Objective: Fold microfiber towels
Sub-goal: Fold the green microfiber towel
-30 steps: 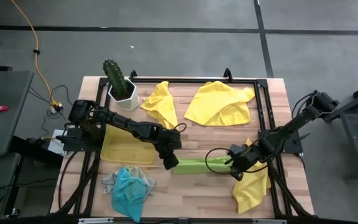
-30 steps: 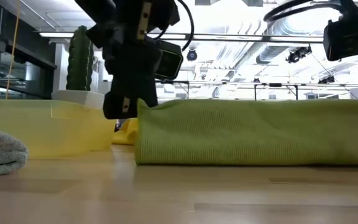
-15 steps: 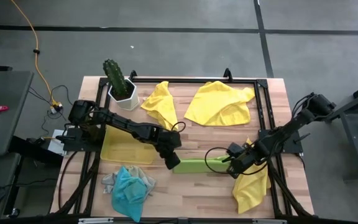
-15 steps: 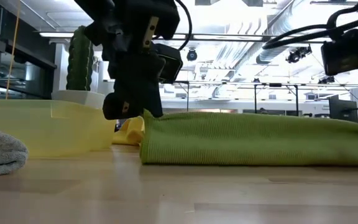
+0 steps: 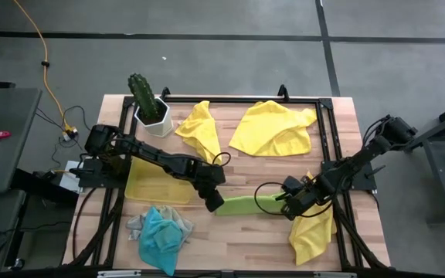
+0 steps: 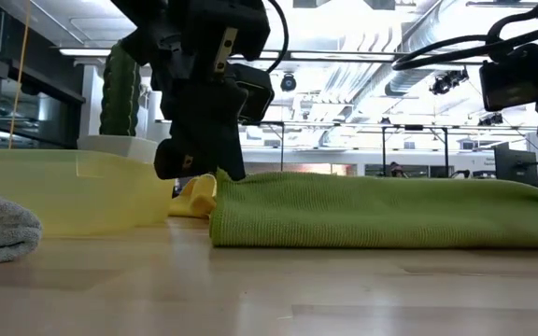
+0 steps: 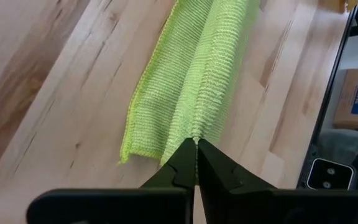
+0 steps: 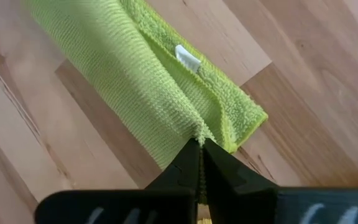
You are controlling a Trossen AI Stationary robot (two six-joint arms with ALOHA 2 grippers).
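Beside the yellow tray [image 5: 147, 185], both tools [image 5: 213, 203] [image 5: 287, 210] clamped on green towel [image 5: 246, 204].

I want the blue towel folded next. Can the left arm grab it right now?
Probably not yet. The left gripper is shut on one end of the lime green towel, so it would have to let go first. The blue towel lies close by, with part of the grey towel lying between them.

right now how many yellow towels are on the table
3. One lies crumpled at the back beside the cactus pot, one spread at the back right, one at the front right, partly under the right arm. More could be hidden.
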